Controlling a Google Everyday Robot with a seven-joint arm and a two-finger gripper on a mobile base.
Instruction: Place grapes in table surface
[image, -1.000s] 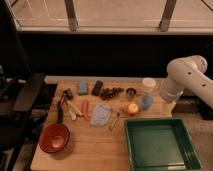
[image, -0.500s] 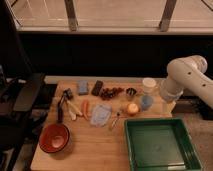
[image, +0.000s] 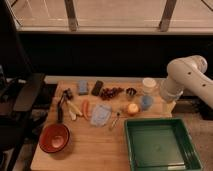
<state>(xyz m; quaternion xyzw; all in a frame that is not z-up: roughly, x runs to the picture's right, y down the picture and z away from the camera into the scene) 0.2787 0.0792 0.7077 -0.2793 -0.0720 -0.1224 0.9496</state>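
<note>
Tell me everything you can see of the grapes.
The grapes are a small elongated bunch of dark reddish-purple round berries. They lie flat on the wooden table surface near its back edge, between a dark flat block and a small dark round object. Nothing grips them; the pincer hangs apart by the table's right edge.

Open room: bare table surface (image: 95, 150) lower centre, between red bowl (image: 54, 137) and green tray (image: 128, 146). Upper-centre row crowded: dark block (image: 97, 88), grapes (image: 111, 92), white cup (image: 149, 85), small dark cup. Gripper (image: 169, 105) right of centre, beside blue cup (image: 146, 102), blocks right-side entry.
</note>
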